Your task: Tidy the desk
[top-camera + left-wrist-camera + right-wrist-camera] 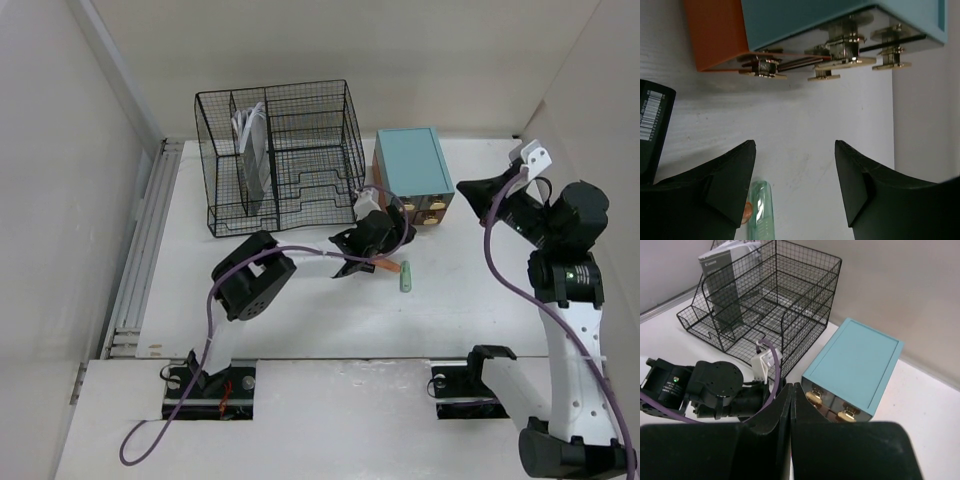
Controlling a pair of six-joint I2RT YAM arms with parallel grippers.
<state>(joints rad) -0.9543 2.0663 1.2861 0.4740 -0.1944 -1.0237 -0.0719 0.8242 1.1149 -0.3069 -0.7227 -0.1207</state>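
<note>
On the white desk (pixel 300 320) my left gripper (pixel 392 238) sits low in front of the teal drawer box (pixel 412 165), pointing at its brass drawer handles (pixel 840 62). In the left wrist view the left gripper (pixel 795 145) is open, with a green pen and a bit of an orange thing on the desk (pixel 805 115) between its fingers. A translucent green pen (pixel 761 212) lies beside the left finger, a small orange tip (pixel 746 214) next to it. The same green pen (pixel 407 276) lies near the gripper from above. My right gripper (pixel 472 190) hangs raised to the right of the box, and its jaws (pixel 791 386) are pressed together, empty.
A black wire-mesh organizer (pixel 280 150) holding a booklet (pixel 250 135) stands at the back left, beside the teal box (pixel 855 365). A black item with a barcode label (pixel 652 120) lies left of my left gripper. White walls border the desk.
</note>
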